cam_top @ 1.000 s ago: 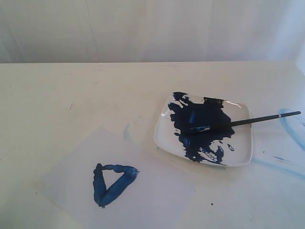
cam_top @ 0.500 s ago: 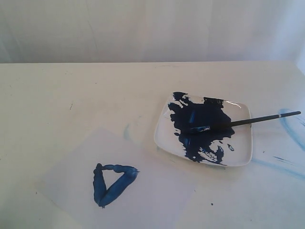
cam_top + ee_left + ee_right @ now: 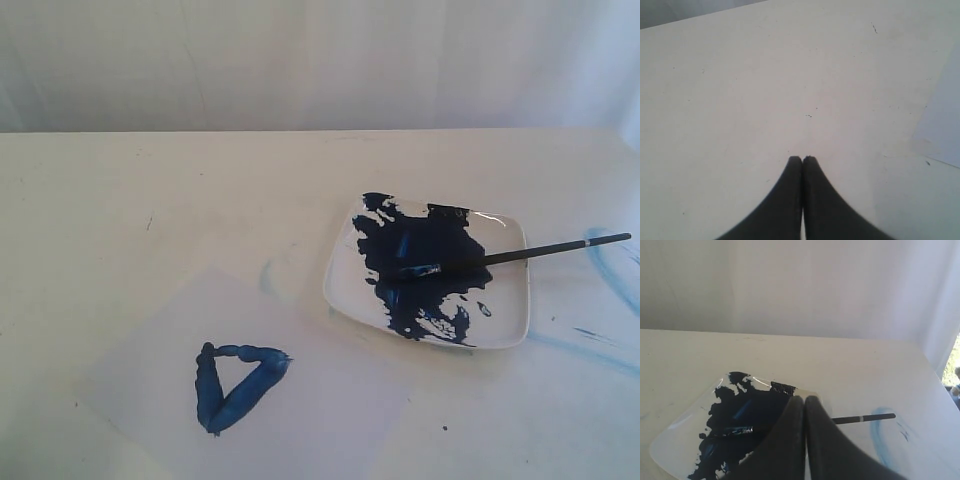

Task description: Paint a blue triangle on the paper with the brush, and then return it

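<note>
**Pale counter: triangle painted, brush parked**

At 7 o'clock, paper carries the blue triangle. Your left pincer hangs pinched closed and empty near the paper's edge. At 3 o'clock the brush rests across the plate, just past your closed, empty right pincer. The job looks finished: pull back high without nudging the brush.

paper: thin, pale, matt sheet, lying flat and smooth
blue triangle: thick dark-blue paint, uneven ridged strokes, slight wet sheen
plate: white, glossy, smooth; ceramic or plastic cannot be told
paint blotch: dark blue, wet-looking, with glossy highlights
brush: smooth black handle, silvery metal-looking ferrule, bristles coated in blue paint
table: off-white, matt, smooth, with faint pale-blue smears and small specks
</note>
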